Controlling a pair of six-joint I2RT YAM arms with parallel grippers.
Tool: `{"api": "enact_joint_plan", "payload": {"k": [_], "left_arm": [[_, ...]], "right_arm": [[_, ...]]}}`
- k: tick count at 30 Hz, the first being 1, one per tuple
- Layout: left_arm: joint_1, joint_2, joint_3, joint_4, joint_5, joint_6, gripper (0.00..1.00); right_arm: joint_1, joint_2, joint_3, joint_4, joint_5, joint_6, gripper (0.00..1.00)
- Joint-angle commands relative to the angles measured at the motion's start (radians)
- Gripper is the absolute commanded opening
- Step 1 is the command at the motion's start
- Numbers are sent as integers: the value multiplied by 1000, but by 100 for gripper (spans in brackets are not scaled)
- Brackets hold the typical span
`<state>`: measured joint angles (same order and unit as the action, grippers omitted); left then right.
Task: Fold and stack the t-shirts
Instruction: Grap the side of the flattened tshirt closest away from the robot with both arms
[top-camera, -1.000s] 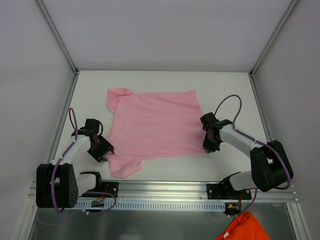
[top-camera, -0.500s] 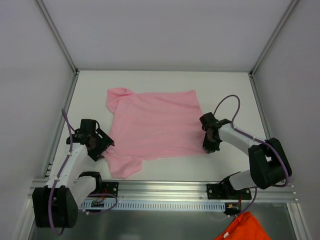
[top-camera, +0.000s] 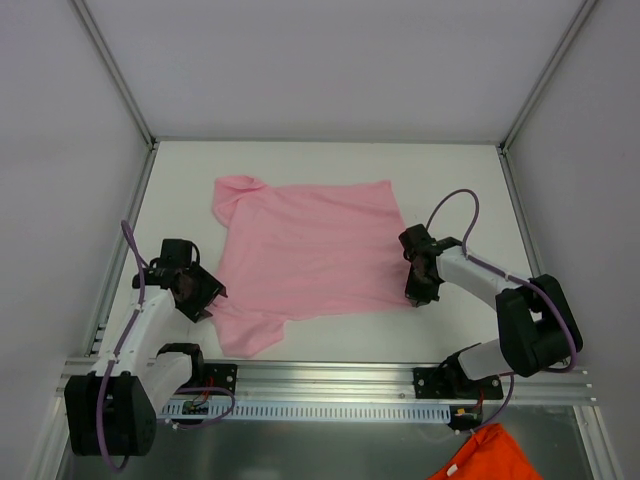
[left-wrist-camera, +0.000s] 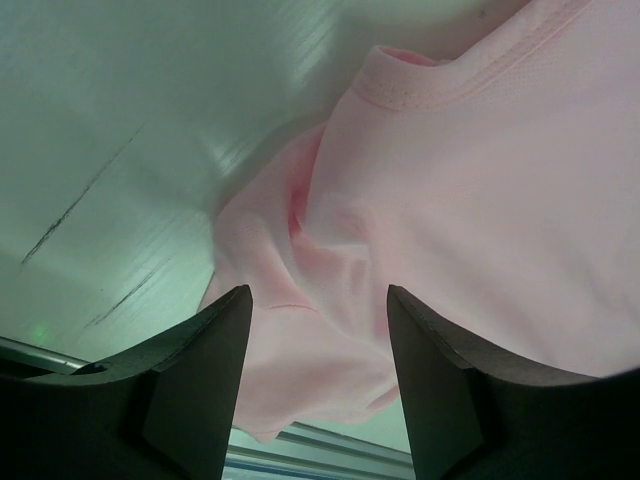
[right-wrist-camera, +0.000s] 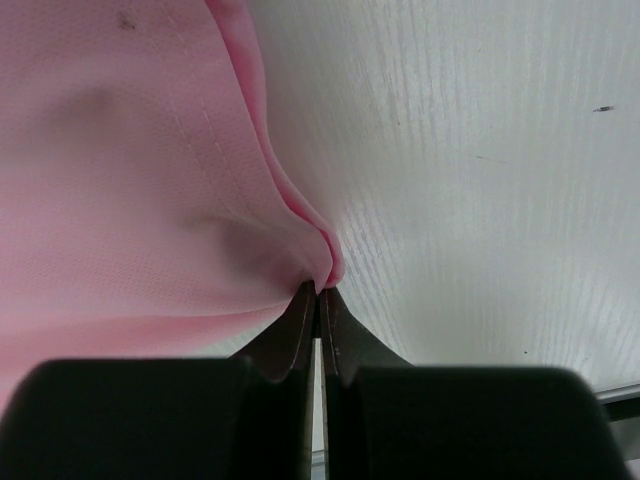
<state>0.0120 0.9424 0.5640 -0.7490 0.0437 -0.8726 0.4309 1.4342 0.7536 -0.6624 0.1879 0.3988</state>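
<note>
- Fabric at the near left corner of the t-shirt (top-camera: 310, 250) is bunched into folds, and no view shows what lies under them
- From the left wrist, the t-shirt (left-wrist-camera: 480, 200) runs off the right and top edges. Whether the left gripper (left-wrist-camera: 318, 300) touches it cannot be told
- From the right wrist, the t-shirt (right-wrist-camera: 120, 150) fills the left half and is cut off by the frame, so only its hem edge reads clearly
- An orange cloth (top-camera: 485, 455) at the bottom right is cropped by the picture edge, and what it is cannot be made out
- Counted: one pink t-shirt, two arms, two grippers, one orange cloth
- The left gripper (top-camera: 197, 290) sits at the shirt's near left edge with its jaws spread wide and nothing pinched. Crumpled pink fabric shows in the gap beyond them
- The t-shirt lies mostly flat in the middle of the table (top-camera: 450, 180), between the two grippers, with its far left sleeve curled over
- The right gripper (top-camera: 420, 285) is at the shirt's near right corner. Its fingertips (right-wrist-camera: 320, 290) are pressed together on a small ridge of the hem
- The table (left-wrist-camera: 120, 120) is white and bears thin dark scratches on the left and fine grain (right-wrist-camera: 480, 150) on the right
- Pale grey walls (top-camera: 320, 60) with metal corner posts close three sides, and a slotted aluminium rail (top-camera: 320, 385) along the near edge carries both arm bases
</note>
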Motion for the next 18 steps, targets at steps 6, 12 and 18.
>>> {"api": "enact_joint_plan", "payload": {"k": [6, 12, 18], "left_arm": [[-7, -19, -62, -30, 55, -66, 55], [-7, -24, -79, -35, 50, -81, 55], [-7, -100, -79, -17, 110, -63, 54]], "right_arm": [[-6, 15, 20, -9, 8, -17, 1], [-6, 12, 20, -17, 12, -28, 1], [-6, 25, 13, -16, 9, -41, 1]]}}
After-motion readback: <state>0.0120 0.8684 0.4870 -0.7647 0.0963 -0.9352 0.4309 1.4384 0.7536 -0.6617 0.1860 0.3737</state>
